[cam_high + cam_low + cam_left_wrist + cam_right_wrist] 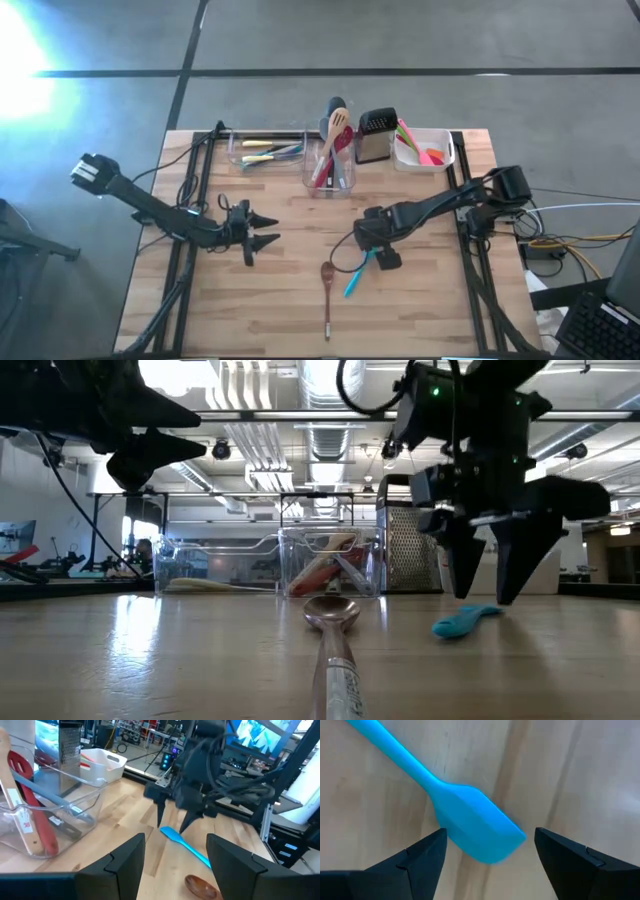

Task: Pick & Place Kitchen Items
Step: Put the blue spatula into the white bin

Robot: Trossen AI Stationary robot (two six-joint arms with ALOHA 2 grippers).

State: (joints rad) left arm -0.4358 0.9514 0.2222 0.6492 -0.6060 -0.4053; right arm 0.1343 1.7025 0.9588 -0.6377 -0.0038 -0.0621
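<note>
Over the blue spatula (465,815) lying flat on the table (430,310), right gripper (490,851) hangs fingers apart, straddling the blade, lined up to grab. Left gripper (268,228) waits left of centre, fingers parted, empty.

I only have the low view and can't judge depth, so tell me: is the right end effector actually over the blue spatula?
Observer: Yes. The right end effector is open, fingers either side of the blue spatula's blade.
Operator: Is it holding it?
Observer: No, the spatula lies flat on the table.
Operator: What is that spoon in front of me?
Observer: A wooden spoon, lying just left of the spatula's handle.
Operator: And the left arm?
Observer: The left end effector is open, empty, over bare table left of centre.
</note>
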